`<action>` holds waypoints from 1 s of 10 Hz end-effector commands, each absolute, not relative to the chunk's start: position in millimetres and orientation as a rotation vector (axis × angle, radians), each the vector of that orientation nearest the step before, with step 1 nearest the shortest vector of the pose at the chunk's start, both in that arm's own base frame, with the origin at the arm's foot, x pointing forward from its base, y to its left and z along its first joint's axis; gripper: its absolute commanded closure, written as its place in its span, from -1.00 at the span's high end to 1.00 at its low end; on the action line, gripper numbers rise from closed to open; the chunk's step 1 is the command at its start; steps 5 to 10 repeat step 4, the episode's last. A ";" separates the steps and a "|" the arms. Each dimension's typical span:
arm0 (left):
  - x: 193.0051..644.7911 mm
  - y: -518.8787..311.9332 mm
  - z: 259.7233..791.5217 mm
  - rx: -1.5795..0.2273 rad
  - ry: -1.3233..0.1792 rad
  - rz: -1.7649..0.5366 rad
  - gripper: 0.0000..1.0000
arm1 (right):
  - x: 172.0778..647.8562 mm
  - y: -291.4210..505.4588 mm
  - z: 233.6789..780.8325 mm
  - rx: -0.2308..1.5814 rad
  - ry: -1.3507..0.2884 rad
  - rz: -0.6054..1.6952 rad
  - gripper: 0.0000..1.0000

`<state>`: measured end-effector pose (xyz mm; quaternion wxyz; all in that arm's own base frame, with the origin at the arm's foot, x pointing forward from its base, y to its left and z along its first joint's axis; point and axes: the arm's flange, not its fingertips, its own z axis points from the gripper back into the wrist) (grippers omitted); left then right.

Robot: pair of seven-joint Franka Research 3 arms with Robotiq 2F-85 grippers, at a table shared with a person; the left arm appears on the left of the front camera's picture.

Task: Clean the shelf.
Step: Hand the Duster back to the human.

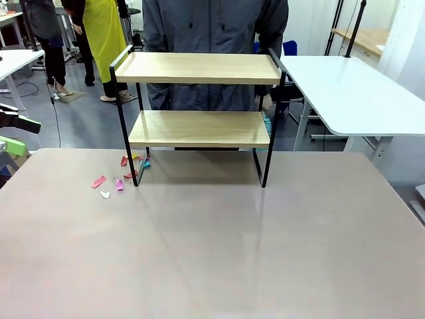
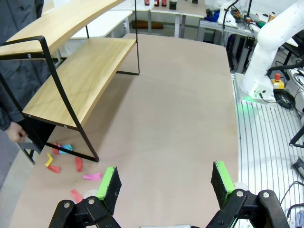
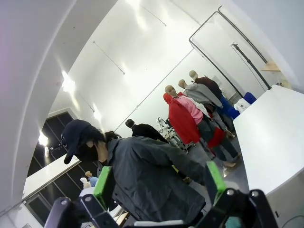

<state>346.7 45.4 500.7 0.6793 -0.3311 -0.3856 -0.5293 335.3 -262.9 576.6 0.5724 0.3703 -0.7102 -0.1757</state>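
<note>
Pale tabletop (image 1: 219, 252) stretches between me and a person in a grey jacket (image 1: 212, 26) at the far side, with other white tables beyond. At my left, my left gripper (image 2: 165, 186) hangs above the table's near left part, its 2 green-padded fingers (image 2: 108, 183) wide apart and holding nothing, aimed, I judge, toward the litter. Just ahead lie coloured paper scraps (image 1: 116, 178), pink, red, yellow, blue and white, scattered around the rack's left foot. Centre frame stands the shelf (image 1: 199, 129), upright at the far edge, both wooden boards bare; the mess sits on the table, so I judge the boards already swept. My right gripper (image 3: 159, 183) points up at the person, fingers spread, empty, well clear of the work.
</note>
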 end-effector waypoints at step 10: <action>347.2 43.5 502.8 -0.745 -0.891 -1.179 1.00 | 334.4 -261.9 578.1 0.864 -1.666 -0.422 1.00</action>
